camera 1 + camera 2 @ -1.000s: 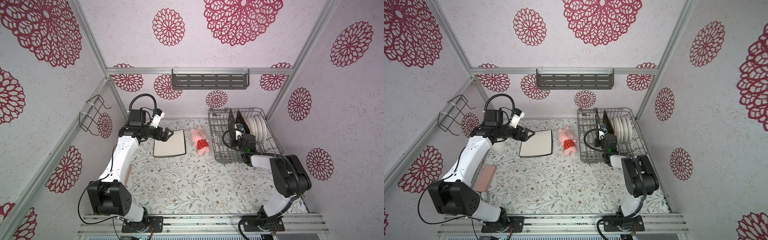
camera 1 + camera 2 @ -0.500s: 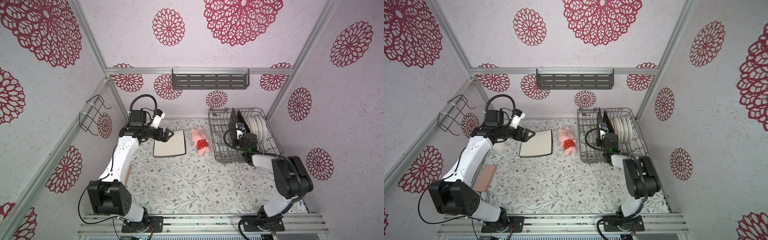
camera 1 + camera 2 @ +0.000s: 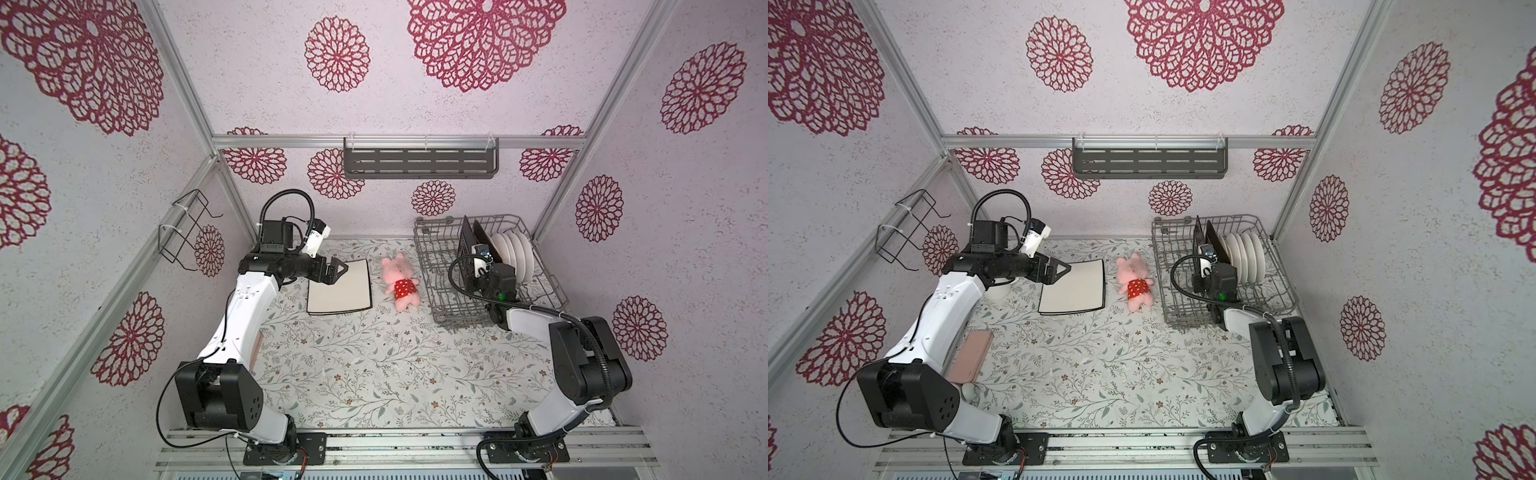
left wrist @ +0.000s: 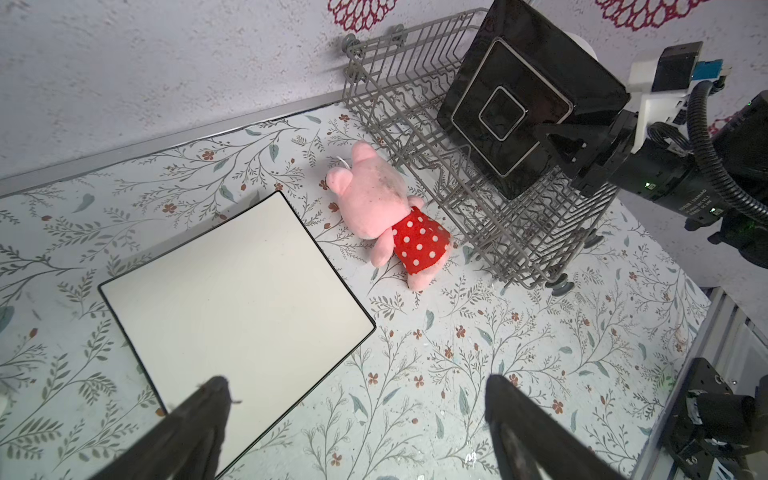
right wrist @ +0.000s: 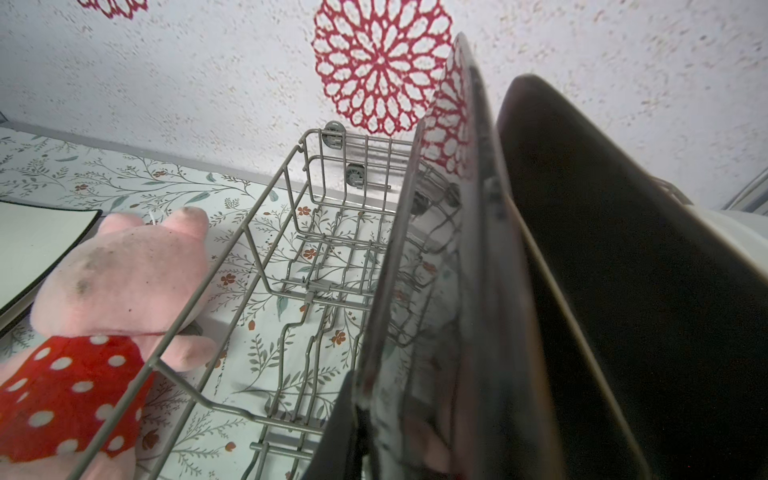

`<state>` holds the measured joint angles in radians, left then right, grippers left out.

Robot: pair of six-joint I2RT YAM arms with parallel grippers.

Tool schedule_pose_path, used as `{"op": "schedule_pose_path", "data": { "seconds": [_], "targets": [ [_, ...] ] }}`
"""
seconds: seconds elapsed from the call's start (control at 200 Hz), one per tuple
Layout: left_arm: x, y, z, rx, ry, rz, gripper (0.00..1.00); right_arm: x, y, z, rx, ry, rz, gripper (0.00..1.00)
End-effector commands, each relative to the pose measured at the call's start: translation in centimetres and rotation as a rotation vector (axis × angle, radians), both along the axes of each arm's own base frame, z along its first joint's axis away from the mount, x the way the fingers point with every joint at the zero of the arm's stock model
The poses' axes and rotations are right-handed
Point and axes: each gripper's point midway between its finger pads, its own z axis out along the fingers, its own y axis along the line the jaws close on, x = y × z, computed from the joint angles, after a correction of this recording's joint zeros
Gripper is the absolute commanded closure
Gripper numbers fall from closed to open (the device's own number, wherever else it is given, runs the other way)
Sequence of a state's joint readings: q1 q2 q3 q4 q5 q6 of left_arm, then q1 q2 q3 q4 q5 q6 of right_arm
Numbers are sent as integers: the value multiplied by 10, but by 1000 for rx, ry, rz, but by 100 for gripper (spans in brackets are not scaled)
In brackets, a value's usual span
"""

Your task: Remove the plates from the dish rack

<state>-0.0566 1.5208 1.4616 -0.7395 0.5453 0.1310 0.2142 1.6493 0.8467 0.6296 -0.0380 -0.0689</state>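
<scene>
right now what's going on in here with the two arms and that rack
The plates are being unloaded from the dish rack. The right gripper is shut on the edge of the front dark plate, which is not yet out of the rack. A second dark plate and the round white plates stand behind it. The left gripper hangs open over a cream plate lying flat on the table, with a pink plush toy between that plate and the rack.
</scene>
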Motion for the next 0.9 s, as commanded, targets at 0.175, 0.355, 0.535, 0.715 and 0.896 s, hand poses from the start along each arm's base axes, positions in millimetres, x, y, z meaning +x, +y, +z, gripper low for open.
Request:
{"op": "schedule_pose_path", "data": {
  "seconds": [0.175,0.355,0.535,0.715,0.896],
  "targets": [
    [-7,-6,9,10,-38,-45,3,0,25,124,80,-324,103,94],
    [-6,-6,7,12,-35,-45,3,1,27,135,85,-350,109,95],
    [-5,-5,6,17,-34,-41,3,-2,29,152,87,-378,127,96],
    [-6,-3,10,20,-37,-30,3,-9,33,167,79,-406,139,97],
    [-6,-4,13,15,-42,-28,3,-19,36,180,67,-432,146,97]
  ]
}}
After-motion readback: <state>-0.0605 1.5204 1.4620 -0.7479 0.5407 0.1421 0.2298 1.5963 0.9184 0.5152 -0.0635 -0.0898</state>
